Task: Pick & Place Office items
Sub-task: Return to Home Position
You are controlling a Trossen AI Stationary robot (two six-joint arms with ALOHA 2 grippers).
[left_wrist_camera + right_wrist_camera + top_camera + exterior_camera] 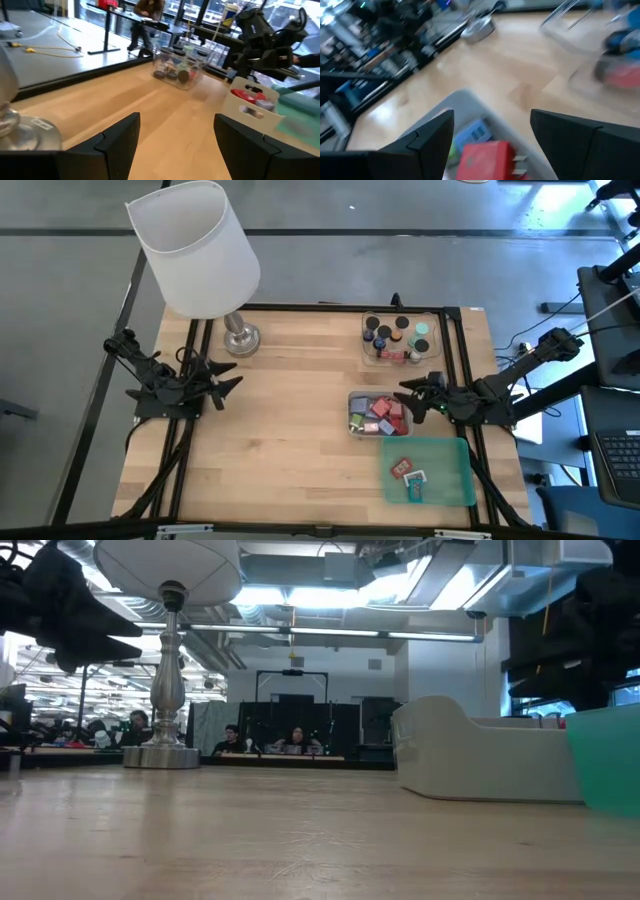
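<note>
Small coloured blocks lie in a grey tray at the table's right. Short coloured cylinders with mostly black caps stand in a clear tray at the far right. A few pieces lie in a green tray near the front right. My right gripper is open above the grey tray's right side; a red block shows between its fingers below. My left gripper is open and empty at the table's left, near the lamp base.
A big lamp with a white shade stands at the far left. Bare wooden tabletop lies between the arms. People sit at desks in the room behind the table.
</note>
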